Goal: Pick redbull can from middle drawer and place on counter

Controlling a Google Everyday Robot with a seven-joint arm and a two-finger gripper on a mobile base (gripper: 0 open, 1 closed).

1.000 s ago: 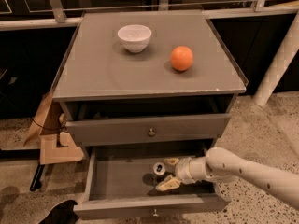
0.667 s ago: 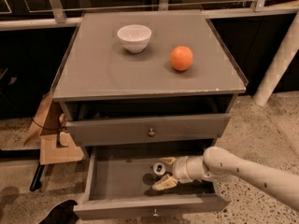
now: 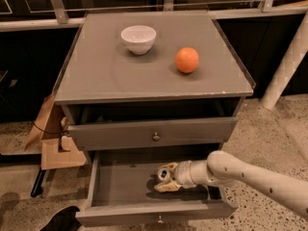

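The redbull can (image 3: 163,173), small with a shiny silver top, stands upright in the middle drawer (image 3: 120,186), which is pulled out. My gripper (image 3: 165,177) has reached into this drawer from the right, and the white arm behind it crosses the drawer's right side. Its tan fingers (image 3: 162,186) sit on either side of the can and look open around it. The counter (image 3: 110,71) is the cabinet's flat grey top, above.
A white bowl (image 3: 138,38) and an orange (image 3: 186,60) stand on the counter. The top drawer (image 3: 154,134) is slightly open, just above the arm. Cardboard (image 3: 53,143) leans at the cabinet's left. A white post (image 3: 288,61) stands at the right.
My gripper has moved a little to the left inside the drawer and now straddles the can. The can has stayed where it was.
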